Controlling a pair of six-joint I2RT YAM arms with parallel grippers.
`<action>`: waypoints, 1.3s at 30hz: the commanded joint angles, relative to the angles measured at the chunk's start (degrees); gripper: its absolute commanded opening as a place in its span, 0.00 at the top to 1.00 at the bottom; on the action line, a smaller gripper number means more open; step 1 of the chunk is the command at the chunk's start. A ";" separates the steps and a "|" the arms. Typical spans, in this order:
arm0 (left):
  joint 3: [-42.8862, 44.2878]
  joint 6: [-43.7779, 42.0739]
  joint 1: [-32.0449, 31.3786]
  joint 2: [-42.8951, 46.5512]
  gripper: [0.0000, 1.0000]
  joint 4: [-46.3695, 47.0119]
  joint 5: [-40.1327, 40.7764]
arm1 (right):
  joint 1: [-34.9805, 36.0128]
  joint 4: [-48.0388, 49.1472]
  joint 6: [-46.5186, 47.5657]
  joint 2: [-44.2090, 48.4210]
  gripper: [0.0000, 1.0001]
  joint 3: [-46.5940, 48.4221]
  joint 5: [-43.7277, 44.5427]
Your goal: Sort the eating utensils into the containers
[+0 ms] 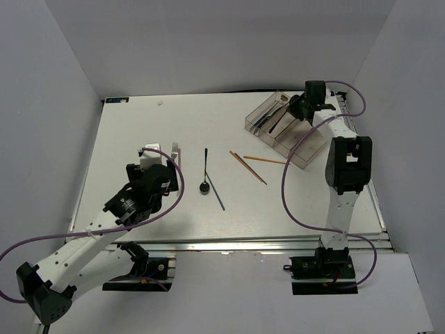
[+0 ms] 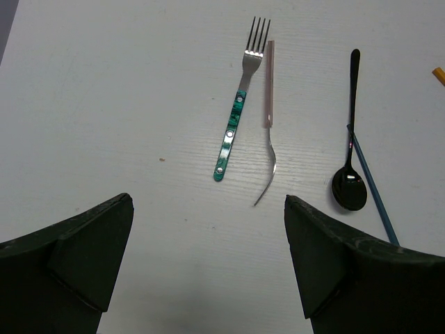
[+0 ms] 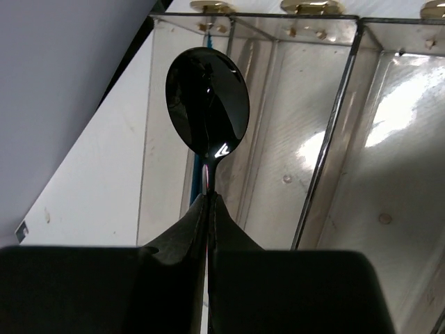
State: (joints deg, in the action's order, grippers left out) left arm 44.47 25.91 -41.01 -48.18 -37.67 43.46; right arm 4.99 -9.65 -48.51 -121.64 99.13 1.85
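My right gripper [image 3: 209, 198] is shut on the neck of a small black spoon [image 3: 207, 108] and holds it over the left bins of the clear smoky containers [image 3: 334, 139]; in the top view it [image 1: 297, 108] hangs over their far end [image 1: 306, 154]. My left gripper [image 2: 208, 236] is open and empty above the table, just short of a teal-handled fork [image 2: 240, 104] and a pink-handled silver utensil [image 2: 269, 118]. Another black spoon [image 2: 351, 139] lies on a blue chopstick [image 2: 372, 184]. Three orange chopsticks [image 1: 248, 167] lie mid-table.
Dark utensils [image 1: 268, 120] lie in the containers' left bins; a blue strip [image 3: 197, 182] shows below the held spoon. Tan marks [image 3: 304, 7] sit at the bins' far end. White walls enclose the table on three sides.
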 commanded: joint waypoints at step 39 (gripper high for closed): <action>28.65 5.29 2.51 -48.03 0.14 3.21 -17.97 | 17.24 -10.74 22.67 52.55 0.11 -46.56 -2.20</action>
State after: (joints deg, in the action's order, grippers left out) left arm 70.72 30.74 -39.40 -93.51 -33.98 29.41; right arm 20.40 -20.27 -28.14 -74.85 54.26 -0.19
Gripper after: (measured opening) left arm 0.881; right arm 0.895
